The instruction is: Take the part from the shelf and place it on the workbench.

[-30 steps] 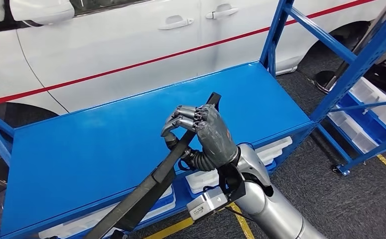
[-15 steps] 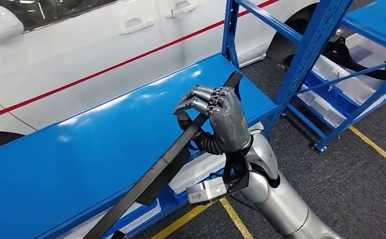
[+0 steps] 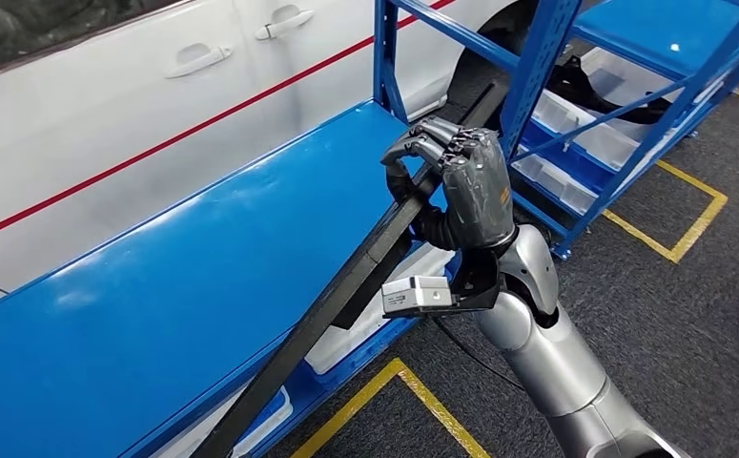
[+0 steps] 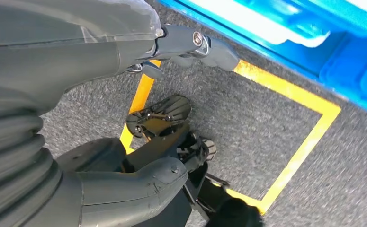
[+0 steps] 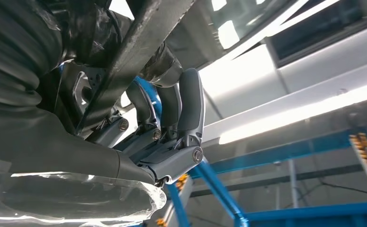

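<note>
The long black part (image 3: 365, 262) is held slanted over the front edge of the blue workbench (image 3: 155, 315). Its top end is pointed up toward the blue shelf post (image 3: 537, 67), and its low end toward the floor. It is gripped near the top by the right hand (image 3: 461, 181), fingers wrapped around it. The left hand (image 4: 124, 118) is hung above the grey floor (image 4: 266, 142), with nothing held and fingers apart.

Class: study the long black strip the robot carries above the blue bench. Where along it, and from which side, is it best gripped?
Grip the long black strip near its upper end, where the right hand wraps it: the bar is narrow enough for fingers to close round, coming from the aisle side, away from the blue bench.
</note>
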You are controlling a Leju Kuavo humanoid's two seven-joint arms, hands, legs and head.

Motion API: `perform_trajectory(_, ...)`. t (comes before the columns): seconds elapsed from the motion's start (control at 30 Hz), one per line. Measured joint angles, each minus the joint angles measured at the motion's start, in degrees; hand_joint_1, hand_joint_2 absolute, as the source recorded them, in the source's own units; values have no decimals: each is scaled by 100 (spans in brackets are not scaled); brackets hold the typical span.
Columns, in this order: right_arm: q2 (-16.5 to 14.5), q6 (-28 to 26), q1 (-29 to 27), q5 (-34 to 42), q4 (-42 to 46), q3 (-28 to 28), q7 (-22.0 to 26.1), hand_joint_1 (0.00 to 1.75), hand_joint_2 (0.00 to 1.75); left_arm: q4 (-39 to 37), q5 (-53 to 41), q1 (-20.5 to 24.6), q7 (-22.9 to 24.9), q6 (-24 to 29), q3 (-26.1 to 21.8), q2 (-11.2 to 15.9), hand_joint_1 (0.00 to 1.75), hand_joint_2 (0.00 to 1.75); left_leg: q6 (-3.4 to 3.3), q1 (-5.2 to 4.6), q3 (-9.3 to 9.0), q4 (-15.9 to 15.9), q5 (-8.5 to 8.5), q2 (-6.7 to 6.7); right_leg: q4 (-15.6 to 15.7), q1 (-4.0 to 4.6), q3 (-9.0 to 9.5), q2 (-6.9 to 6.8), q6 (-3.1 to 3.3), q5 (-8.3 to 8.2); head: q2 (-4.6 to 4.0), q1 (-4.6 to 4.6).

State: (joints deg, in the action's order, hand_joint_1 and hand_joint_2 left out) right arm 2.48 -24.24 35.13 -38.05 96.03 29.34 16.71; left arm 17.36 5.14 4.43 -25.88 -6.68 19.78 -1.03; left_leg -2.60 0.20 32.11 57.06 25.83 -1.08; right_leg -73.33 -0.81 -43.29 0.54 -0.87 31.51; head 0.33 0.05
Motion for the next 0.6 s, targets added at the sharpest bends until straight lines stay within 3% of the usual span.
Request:
perform_trajectory(0.03,5,-1,-7,-8,-12,-2,-2,175,175,-1,-2,-2,1,3,1,2,0,175,-1,-4,1,6,9,-79,-126,-4,-53,-16,-11,0,0,-1)
perform_trajectory(0.07,11,-2,-10,-14,-22,-5,-5,175,175,-1,-4,1,1,5,1,2,0,175,4,-5,0,16,21,-154,-38,-6,4,-38,-19,-104,0,0)
perform_trajectory(0.1,15,-2,-9,-19,-28,-9,-9,175,175,-1,-5,6,1,5,2,2,0,175,16,-4,-4,34,41,-223,252,-7,167,-88,-22,-280,0,0)
perform_trajectory(0.17,16,-7,3,-29,-33,-21,-22,175,175,-1,-3,12,3,5,2,2,0,175,64,-25,0,109,106,-344,962,27,540,-327,3,-537,0,-2)
perform_trajectory(0.23,19,-18,13,-37,-37,-41,-44,175,175,-1,2,13,5,5,2,4,0,175,119,-60,6,169,165,-448,1267,67,678,-456,69,-571,0,-7)
perform_trajectory(0.3,25,-26,14,-42,-46,-68,-63,175,175,-1,6,21,8,5,2,5,0,175,164,-71,-7,182,200,-548,1274,71,664,-334,138,-577,0,-10)
perform_trajectory(0.33,29,-29,17,-45,-50,-81,-67,175,175,-1,6,31,10,5,2,5,0,175,194,-58,-6,216,244,-503,1284,64,663,-269,165,-587,0,-9)
perform_trajectory(0.4,33,-33,24,-58,-53,-95,-71,175,175,-1,6,43,13,3,2,3,0,175,252,-20,115,534,476,-247,1304,39,669,-146,221,-608,0,-10)
perform_trajectory(0.43,34,-34,26,-72,-56,-97,-72,175,175,-1,6,39,16,-1,2,2,0,175,272,-3,256,854,653,-96,1305,36,669,-83,239,-612,0,-10)
perform_trajectory(0.5,34,-34,22,-108,-72,-97,-74,175,175,-1,5,19,25,-12,2,1,0,175,288,7,596,1551,923,23,1302,42,669,65,259,-614,0,-10)
perform_trajectory(0.53,34,-34,20,-122,-83,-97,-75,175,175,-1,4,9,29,-18,2,1,0,175,284,8,697,1723,924,41,1299,47,671,146,261,-615,0,-10)
perform_trajectory(0.57,34,-34,19,-131,-91,-97,-79,175,175,-1,4,4,32,-23,2,1,0,175,269,7,701,1683,811,55,1297,50,677,229,261,-615,0,-10)
perform_trajectory(0.6,34,-34,18,-135,-96,-97,-81,175,175,-1,4,4,33,-27,2,1,0,175,244,6,609,1436,610,83,1295,50,686,309,261,-615,0,-10)
